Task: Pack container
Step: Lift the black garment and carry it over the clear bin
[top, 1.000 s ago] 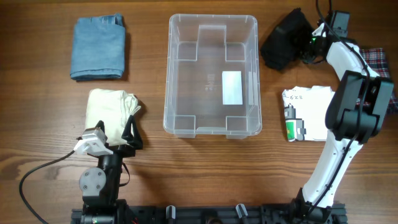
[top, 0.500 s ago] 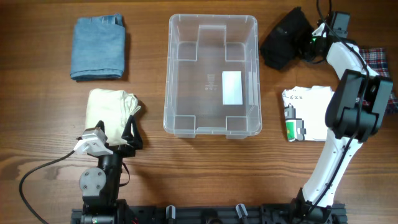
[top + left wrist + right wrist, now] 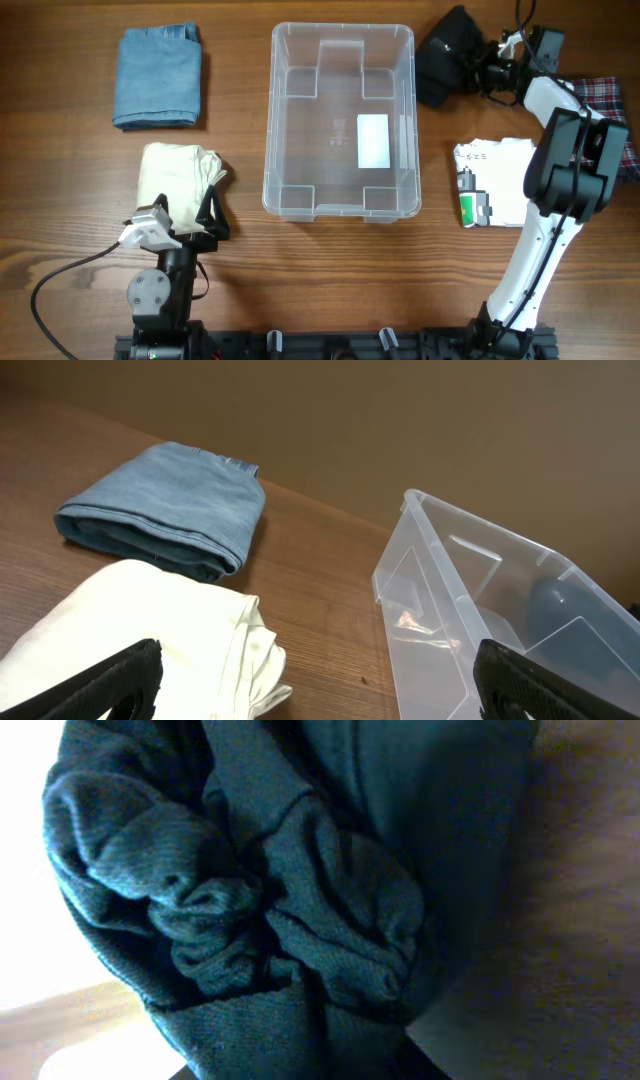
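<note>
The right gripper [image 3: 488,72] is seen at the far right of the brown wooden table [image 3: 80,230], pressed against the right edge of a soft black bundle of cloth [image 3: 448,68]. In the right wrist view the fingers are hidden, but the black cloth [image 3: 270,920] fills the view and is bunched into tight folds in the middle, so the jaws are taken to be closed on it. The black cloth lies just beside the top right corner of the clear plastic box with rounded corners [image 3: 272,120]. This container is set upright in the middle of the table, with its open top up. Nothing is seen inside it but a white label [image 3: 373,141] on its floor. A red and blue checked cloth [image 3: 605,95] is seen behind the right arm. A flat white thing with a green and grey patch [image 3: 485,175] lies near the box's right side and is partly hidden by the arm. The left gripper [image 3: 335,685] is held wide open near the front left of the table, with nothing between its black fingertips [image 3: 110,678]. A folded cream cloth [image 3: 178,175] lies just in front of it. A folded blue denim cloth [image 3: 158,77] lies farther back, well apart from the box.
</note>
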`<state>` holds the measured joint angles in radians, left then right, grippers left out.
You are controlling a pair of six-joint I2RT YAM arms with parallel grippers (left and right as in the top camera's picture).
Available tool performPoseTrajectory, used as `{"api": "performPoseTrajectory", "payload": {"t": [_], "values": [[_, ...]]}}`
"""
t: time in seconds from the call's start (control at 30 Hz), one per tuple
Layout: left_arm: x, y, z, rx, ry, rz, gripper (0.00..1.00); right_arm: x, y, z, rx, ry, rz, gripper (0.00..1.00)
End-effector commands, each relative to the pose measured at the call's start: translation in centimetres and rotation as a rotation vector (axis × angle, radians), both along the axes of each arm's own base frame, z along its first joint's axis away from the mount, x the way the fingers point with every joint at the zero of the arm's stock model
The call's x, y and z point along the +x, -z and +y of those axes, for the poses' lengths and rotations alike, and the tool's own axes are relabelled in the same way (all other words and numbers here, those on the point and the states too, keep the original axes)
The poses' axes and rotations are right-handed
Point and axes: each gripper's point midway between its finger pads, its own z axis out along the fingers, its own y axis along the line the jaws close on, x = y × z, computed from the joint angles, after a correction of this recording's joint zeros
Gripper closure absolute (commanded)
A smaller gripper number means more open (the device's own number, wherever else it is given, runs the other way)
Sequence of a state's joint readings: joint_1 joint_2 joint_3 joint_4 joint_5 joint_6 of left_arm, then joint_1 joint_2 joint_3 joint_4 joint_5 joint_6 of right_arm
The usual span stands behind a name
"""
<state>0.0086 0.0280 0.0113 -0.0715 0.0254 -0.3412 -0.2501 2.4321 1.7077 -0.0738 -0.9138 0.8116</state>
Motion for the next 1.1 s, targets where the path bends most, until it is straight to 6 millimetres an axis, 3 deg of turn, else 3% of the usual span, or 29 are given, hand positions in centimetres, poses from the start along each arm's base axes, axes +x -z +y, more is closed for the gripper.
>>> {"api": "performPoseTrajectory", "payload": {"t": [0.0,0.2,0.3,0.43,0.6,0.73,0.93,1.07], "values": [[0.0,0.3,0.0,0.019,0.006,0.006,0.0,-0.7,-3.4,0.6,0.236,-0.11,-0.058,0.83],[0.0,0.3,0.0,0.019,0.006,0.006,0.0,-1.2,-11.4,-0.3,0.357,-0.223,-0.218,0.86],[0.0,0.3,0.0,0.019,0.006,0.006,0.0,-3.0,-18.7,0.9,0.346,-0.338,-0.361,0.87],[0.0,0.3,0.0,0.019,0.006,0.006,0.0,-7.6,-27.1,4.4,0.254,-0.471,-0.63,0.91],[0.0,0.3,0.0,0.019,0.006,0.006,0.0,-11.6,-31.2,11.1,0.21,-0.674,-0.613,0.9],[0.0,0.3,0.0,0.019,0.006,0.006,0.0,-13.5,-33.5,16.1,0.269,-0.751,-0.614,0.9],[0.0,0.3,0.0,0.019,0.006,0.006,0.0,-13.3,-34.2,20.9,0.394,-0.755,-0.538,0.9],[0.0,0.3,0.0,0.019,0.006,0.006,0.0,-11.4,-35.4,21.2,0.479,-0.642,-0.513,0.9]]}}
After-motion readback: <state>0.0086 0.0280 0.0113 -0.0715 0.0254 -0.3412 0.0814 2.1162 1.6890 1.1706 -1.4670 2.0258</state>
